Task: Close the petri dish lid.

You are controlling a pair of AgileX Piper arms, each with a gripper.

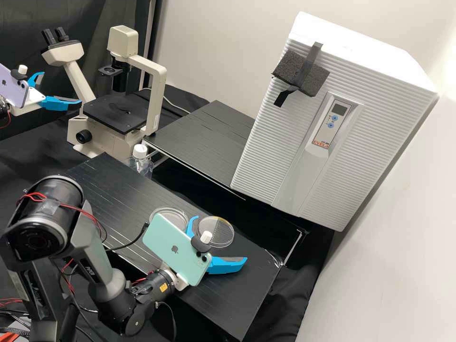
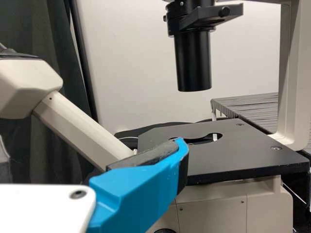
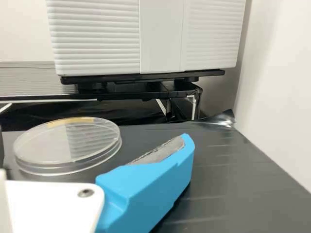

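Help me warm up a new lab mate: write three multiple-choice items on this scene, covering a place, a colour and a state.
1. Where is the white-capped bottle?
A) beside the microscope
B) on top of the white box
C) on the microscope's stage

2. What colour is the phone mounted behind the right gripper?
A) red
B) mint green
C) black

3. How is the right gripper?
A) shut
B) clamped on the bottle
C) open

Key:
1 A: it stands by the base.
2 B: its back is pale green.
3 C: its blue fingers stand apart.
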